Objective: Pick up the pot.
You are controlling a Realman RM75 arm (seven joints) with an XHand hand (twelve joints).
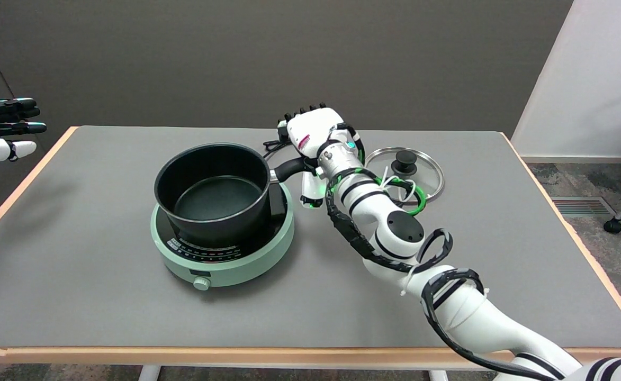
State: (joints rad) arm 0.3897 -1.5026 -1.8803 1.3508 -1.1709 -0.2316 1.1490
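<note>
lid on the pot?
No, the glass lid lies flat on the table, right of the open pot.

Grey-topped table (pixel 77 296) with a mint-green cooker (pixel 225 254) and, well apart, a glass lid (pixel 426 174).

The light is bright and even, and it comes from above. The pot (pixel 212 193) shines a little on its rim, and soft shadows lie on the table (pixel 104 296) under things. Everything looks sharp.

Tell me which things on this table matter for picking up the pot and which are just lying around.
For the job: the pot, its handle, the right hand at that handle.

Just there: green cooker under the pot, glass lid, black cable behind the hand.
</note>
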